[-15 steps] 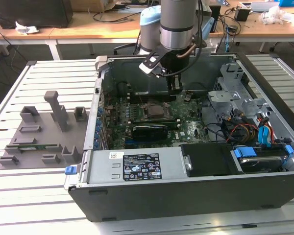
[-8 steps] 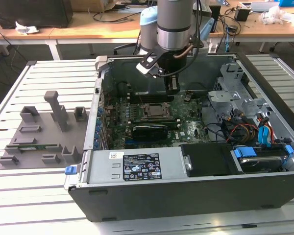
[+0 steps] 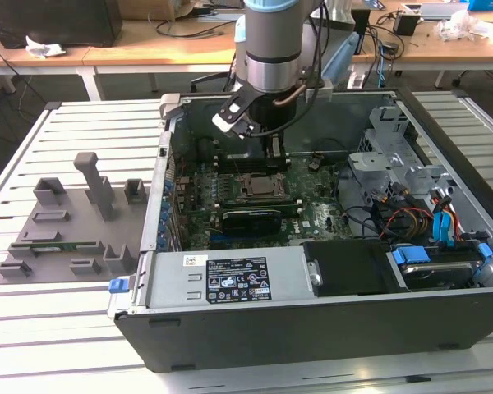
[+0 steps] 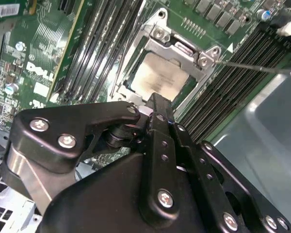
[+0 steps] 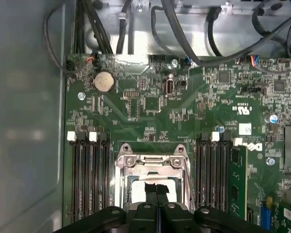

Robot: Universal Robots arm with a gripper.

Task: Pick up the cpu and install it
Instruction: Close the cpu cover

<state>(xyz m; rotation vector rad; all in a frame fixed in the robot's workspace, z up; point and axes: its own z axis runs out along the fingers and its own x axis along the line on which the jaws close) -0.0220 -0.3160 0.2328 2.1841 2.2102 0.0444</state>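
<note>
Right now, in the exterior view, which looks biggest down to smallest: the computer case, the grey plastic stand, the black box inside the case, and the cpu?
1. computer case
2. grey plastic stand
3. black box
4. cpu, lying in its socket. It sits farther back than the black box, but looks plainly smallest.
</note>
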